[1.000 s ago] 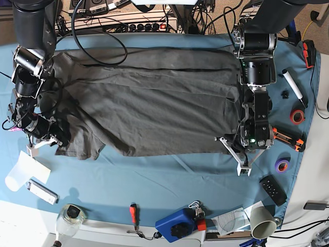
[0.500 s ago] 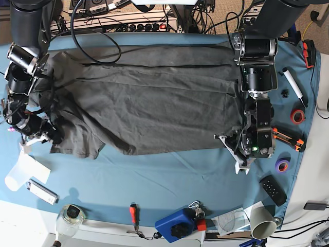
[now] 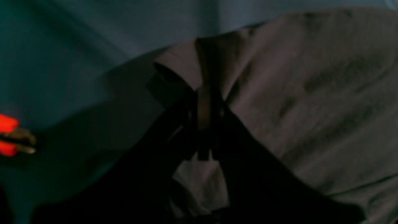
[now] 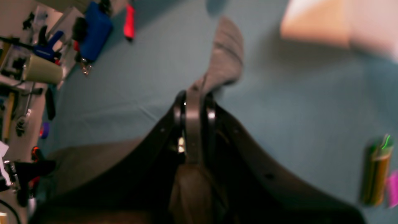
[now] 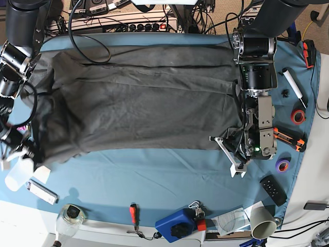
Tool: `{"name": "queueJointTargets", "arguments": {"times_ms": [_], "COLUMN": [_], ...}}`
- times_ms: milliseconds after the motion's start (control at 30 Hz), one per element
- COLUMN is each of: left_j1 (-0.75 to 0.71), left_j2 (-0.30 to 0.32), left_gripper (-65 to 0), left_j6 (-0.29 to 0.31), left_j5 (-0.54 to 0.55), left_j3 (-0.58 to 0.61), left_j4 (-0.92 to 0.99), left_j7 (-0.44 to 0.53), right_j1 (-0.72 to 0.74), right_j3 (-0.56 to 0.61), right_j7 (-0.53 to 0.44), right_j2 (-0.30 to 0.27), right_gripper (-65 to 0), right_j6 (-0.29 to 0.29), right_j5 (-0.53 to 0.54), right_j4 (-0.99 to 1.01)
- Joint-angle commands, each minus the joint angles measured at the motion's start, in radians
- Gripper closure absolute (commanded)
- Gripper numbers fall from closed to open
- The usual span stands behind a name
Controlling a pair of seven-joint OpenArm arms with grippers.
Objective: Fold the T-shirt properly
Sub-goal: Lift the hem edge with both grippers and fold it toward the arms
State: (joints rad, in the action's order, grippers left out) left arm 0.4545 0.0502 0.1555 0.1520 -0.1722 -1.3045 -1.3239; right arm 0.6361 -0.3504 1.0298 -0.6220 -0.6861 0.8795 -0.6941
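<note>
The T-shirt point(image 5: 139, 98) lies spread across the far half of the teal table point(image 5: 154, 180). Each end effector is clamped narrow on a near corner: left end effector point(image 3: 206, 93) at the right edge, right end effector point(image 4: 194, 102) at the left. Uneven pulling could slip a corner free, wrinkling the fold.

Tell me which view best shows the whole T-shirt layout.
Base view: the T-shirt lies spread across the teal table cloth, both ends visible. The left wrist view shows only a pinched edge in the left gripper; the right wrist view shows a blurred strip in the right gripper.
</note>
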Motion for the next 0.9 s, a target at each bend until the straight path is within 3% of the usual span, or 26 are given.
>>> {"name": "queueJointTargets", "arguments": {"times_ms": [0,200,533,733,867], "left_j1": [0.03,0.031,0.031,0.03,0.029], "left_j2": [0.0,0.003,0.054,0.055,0.056], "left_gripper": [0.0,0.0,0.0,0.0,0.0], "left_j6": [0.016,0.027,0.031,0.081,0.083], "left_j5": [0.018,0.043,0.072,0.15,0.167], "left_j3": [-0.001,-0.001,-0.001,-0.001,-0.001], "left_j4": [-0.019,-0.021,-0.042,-0.043,-0.071], "left_j7": [0.007,-0.001,-0.016,-0.038,-0.046], "right_j1": [0.031,0.031,0.029,0.028,0.028], "right_j3": [-0.004,-0.004,-0.004,-0.004,-0.004], "right_j7": [-0.027,0.058,0.136,0.203,0.241], "right_j2": [-0.026,-0.026,-0.047,-0.063,-0.077], "right_gripper": [0.0,0.0,0.0,0.0,0.0], "right_j6": [-0.012,-0.012,-0.012,-0.012,-0.012], "right_j5": [0.026,0.018,0.032,0.072,0.121], "right_j4": [-0.053,-0.194,-0.195,-0.195,-0.195]}}
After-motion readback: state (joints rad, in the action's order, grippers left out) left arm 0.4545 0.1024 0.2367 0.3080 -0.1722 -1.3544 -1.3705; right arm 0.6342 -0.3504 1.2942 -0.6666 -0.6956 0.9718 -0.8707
